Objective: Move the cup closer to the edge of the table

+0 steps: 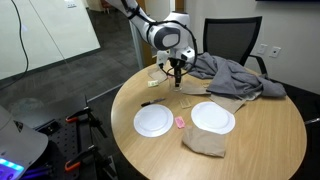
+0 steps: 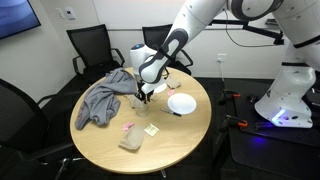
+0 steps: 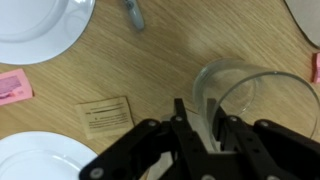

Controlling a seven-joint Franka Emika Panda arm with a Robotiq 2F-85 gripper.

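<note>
In an exterior view, the arm reaches down over the far part of the round counter [image 1: 262, 140], with the hand [image 1: 177, 80] pointing straight down just beside the crumpled grey cloth [image 1: 235, 75]. Two white plates [image 1: 153, 121] lie nearer the front edge, with a tan bag [image 1: 205, 142] at the rim. The cup is small and clear, but can be made out here. Judging by the hand's place, it stands well in from the edge, which is why the task asks for it to be brought outward. In the other exterior view, the hand [image 2: 143, 95] hangs low between the grey cloth [image 2: 105, 98] and a plate [image 2: 181, 103]. Open wood [image 2: 185, 135] towards the near rim leaves a free path for sliding or carrying. The vertical approach probably suits a grip on the rim from above. The wrist view settles the grip. The cup [image 3: 258, 95], a clear tumbler, stands upright on the wood just ahead of the hand [image 3: 203, 122]. The two fingers are drawn nearly together and straddle its near wall, one outside and one apparently inside the mouth. They seem about to pinch the glass, not wrap around the whole body. A tan paper packet [image 3: 105, 115], a pink packet [image 3: 12, 88] and two plate edges [image 3: 40, 25] lie off to the side, apart from the cup.
</note>
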